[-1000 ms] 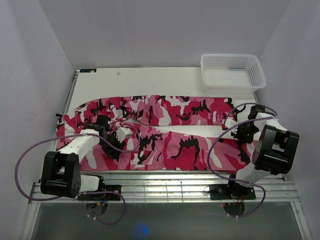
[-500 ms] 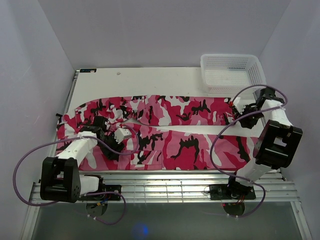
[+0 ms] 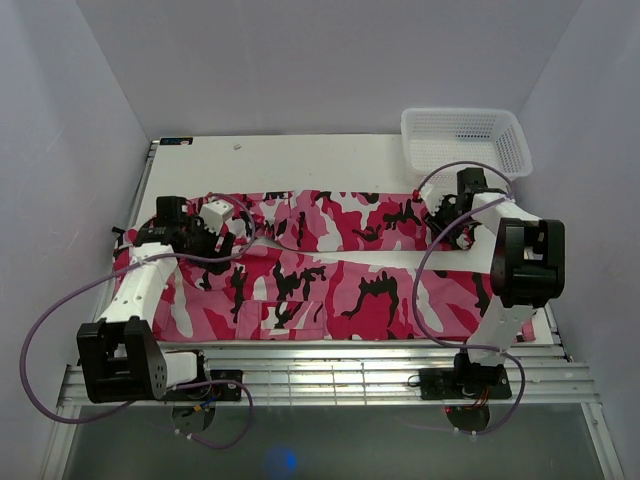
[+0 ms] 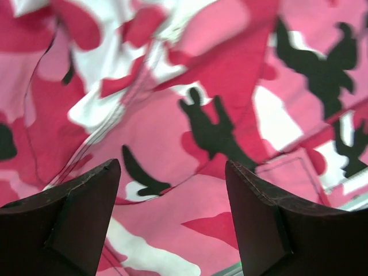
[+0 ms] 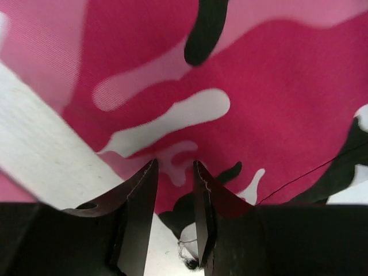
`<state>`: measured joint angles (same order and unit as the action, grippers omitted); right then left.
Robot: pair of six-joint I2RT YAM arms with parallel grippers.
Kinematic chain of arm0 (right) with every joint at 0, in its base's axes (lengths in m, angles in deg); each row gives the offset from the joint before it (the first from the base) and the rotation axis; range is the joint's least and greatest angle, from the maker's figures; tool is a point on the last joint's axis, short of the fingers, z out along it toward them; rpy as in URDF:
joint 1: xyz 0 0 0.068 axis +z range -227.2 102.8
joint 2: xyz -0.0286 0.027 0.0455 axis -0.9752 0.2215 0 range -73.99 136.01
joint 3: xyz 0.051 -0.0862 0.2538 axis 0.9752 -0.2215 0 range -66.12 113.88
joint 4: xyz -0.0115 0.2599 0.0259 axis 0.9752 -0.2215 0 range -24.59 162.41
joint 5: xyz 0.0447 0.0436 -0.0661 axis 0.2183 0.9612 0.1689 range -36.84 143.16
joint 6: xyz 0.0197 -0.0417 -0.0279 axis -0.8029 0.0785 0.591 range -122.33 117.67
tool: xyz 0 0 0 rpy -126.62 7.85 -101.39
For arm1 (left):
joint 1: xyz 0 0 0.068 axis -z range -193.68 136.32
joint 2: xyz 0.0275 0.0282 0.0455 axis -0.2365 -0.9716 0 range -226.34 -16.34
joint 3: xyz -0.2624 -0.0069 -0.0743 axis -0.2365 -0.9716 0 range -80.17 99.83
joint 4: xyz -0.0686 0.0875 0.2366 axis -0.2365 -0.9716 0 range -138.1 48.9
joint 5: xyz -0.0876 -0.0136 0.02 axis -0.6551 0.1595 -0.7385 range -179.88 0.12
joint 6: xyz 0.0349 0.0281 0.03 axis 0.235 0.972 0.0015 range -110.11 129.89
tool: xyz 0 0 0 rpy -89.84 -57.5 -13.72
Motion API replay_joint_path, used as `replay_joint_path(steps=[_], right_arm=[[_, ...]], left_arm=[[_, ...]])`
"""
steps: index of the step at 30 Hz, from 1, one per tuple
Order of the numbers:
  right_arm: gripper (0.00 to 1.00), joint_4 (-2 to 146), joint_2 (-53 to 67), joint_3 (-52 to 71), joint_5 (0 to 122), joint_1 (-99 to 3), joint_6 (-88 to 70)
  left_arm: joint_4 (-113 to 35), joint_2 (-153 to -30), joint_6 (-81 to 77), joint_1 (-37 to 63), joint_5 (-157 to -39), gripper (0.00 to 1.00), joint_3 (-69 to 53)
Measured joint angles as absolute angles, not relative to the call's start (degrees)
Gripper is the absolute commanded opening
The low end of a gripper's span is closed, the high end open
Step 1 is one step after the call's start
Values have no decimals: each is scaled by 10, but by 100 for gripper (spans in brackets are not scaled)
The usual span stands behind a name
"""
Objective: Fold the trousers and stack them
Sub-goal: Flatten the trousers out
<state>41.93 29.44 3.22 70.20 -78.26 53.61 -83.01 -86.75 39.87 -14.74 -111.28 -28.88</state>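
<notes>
The trousers (image 3: 340,290), in pink, red, white and black camouflage, lie spread flat across the table with both legs running left to right. My left gripper (image 3: 225,222) hovers over the far left part of the cloth. In the left wrist view it (image 4: 172,167) is open wide, with only the trousers (image 4: 190,115) below it and nothing between its fingers. My right gripper (image 3: 437,208) is at the right end of the far leg. Seen from the right wrist, it (image 5: 175,164) is open by a narrow gap just above the cloth (image 5: 259,86) and holds nothing.
A white mesh basket (image 3: 465,145) stands at the far right corner. Bare white table (image 3: 300,165) shows behind the trousers, and a strip of it (image 5: 40,144) shows beside the cloth edge. Grey walls close in both sides. A metal rail (image 3: 330,365) runs along the near edge.
My left gripper moved from the near leg to the far left of the trousers and opened wider. My right gripper swung from the near right edge to the far leg's end and came apart.
</notes>
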Motion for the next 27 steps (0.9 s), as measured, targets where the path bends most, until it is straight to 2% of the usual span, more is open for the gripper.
replay_joint_path(steps=[7, 13, 20, 27], right_arm=[[27, 490, 299, -18, 625, -810, 556], [18, 520, 269, -64, 595, -861, 613], [16, 479, 239, -90, 567, -949, 674], [12, 448, 238, -87, 550, -981, 696]], left_arm=[[-814, -959, 384, -222, -1075, 84, -288], [-804, -977, 402, -266, -1050, 84, -305], [-788, -996, 424, -299, -1029, 84, -311], [-784, -1026, 440, -305, -1021, 82, -318]])
